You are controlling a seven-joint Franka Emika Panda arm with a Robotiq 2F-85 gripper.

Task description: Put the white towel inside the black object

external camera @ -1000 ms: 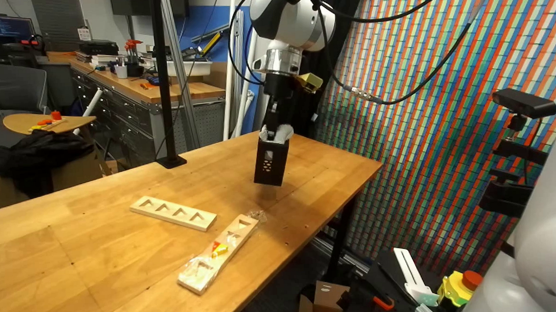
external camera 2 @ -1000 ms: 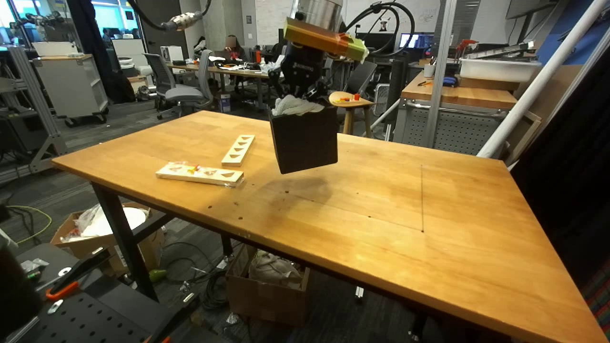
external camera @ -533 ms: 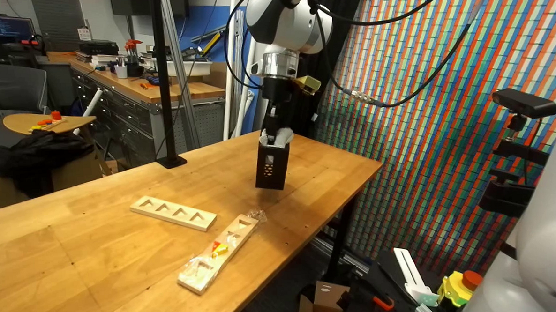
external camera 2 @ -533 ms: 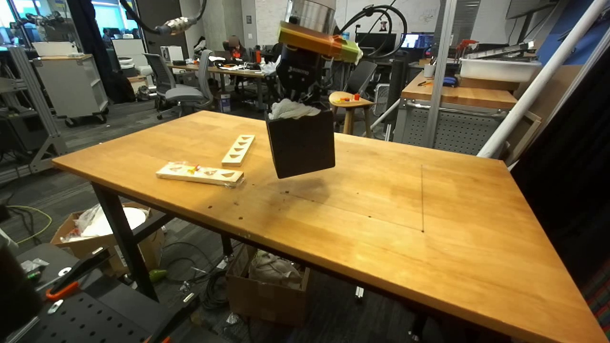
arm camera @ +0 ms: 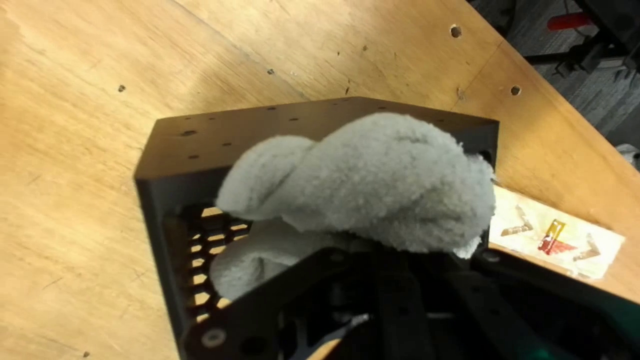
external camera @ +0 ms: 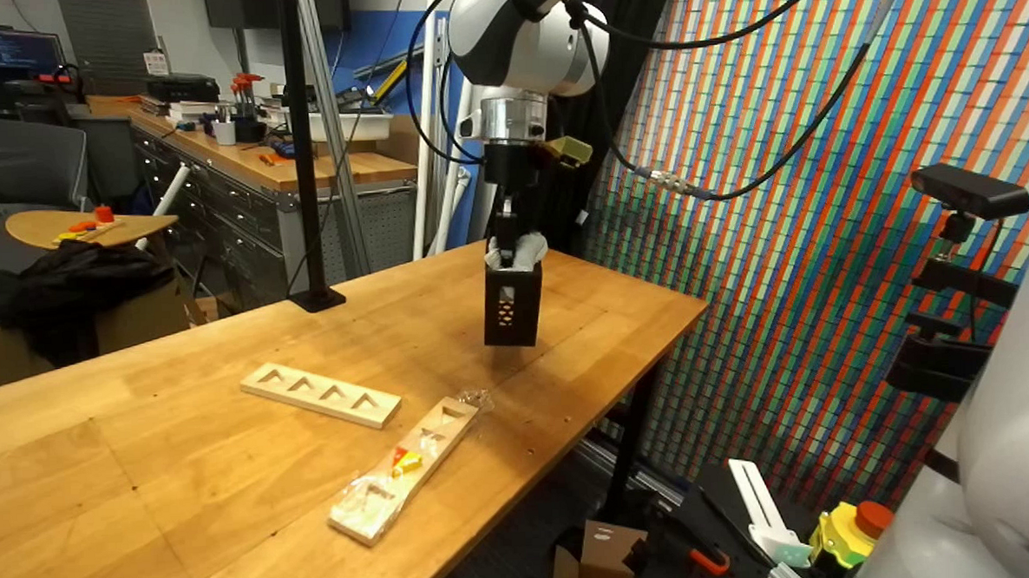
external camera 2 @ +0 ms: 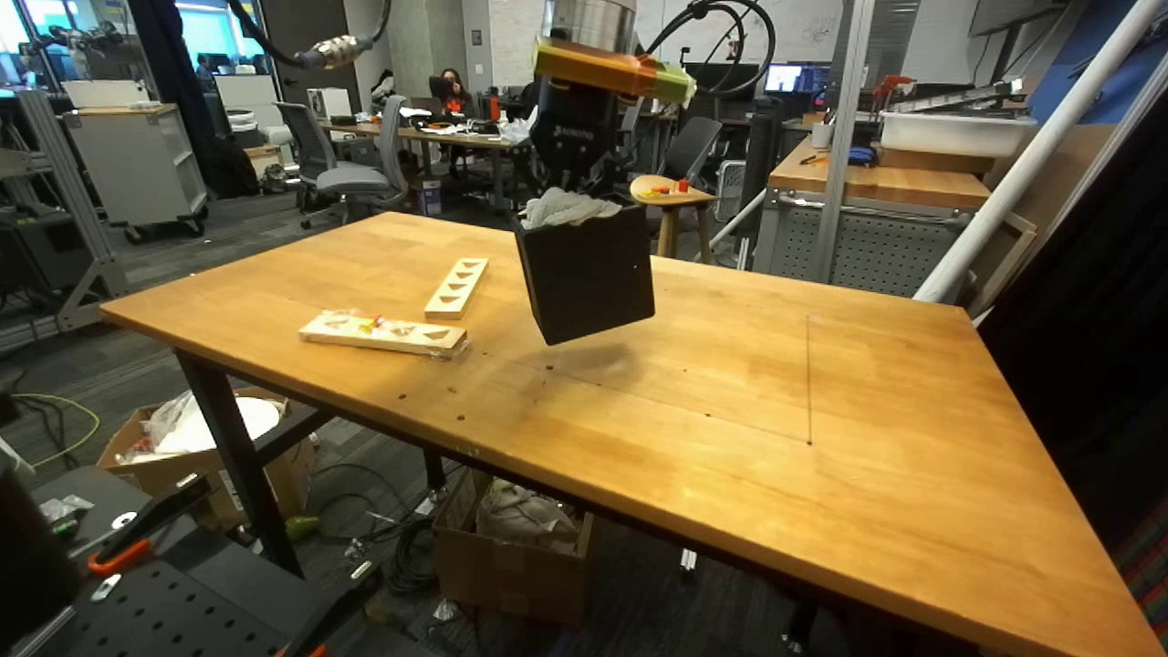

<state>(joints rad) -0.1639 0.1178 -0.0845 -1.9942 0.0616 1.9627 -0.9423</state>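
The black object [external camera: 513, 311], a perforated box, hangs slightly tilted in the air over the table, its shadow beneath it in both exterior views. Crumpled white towel [external camera 2: 568, 208] fills its open top and bulges over the rim. From above, my gripper [external camera: 507, 253] reaches into that opening, jaws shut on the cloth, and the box is carried along with it. In the wrist view the towel [arm camera: 370, 182] covers the fingertips and most of the inside of the black box [arm camera: 240, 132]; how the cloth is wedged below cannot be seen.
Two pale wooden strips with triangular cutouts lie on the wooden table [external camera 2: 776, 511]: a plain strip [external camera 2: 456, 288] and a plastic-wrapped strip [external camera 2: 388, 334] with red and yellow pieces. A black post [external camera: 304, 177] stands at the table's edge.
The arm has shifted slightly, with the box a little lower over the table than a second ago. The box sways sideways under the gripper. The towel stays bunched in its top.
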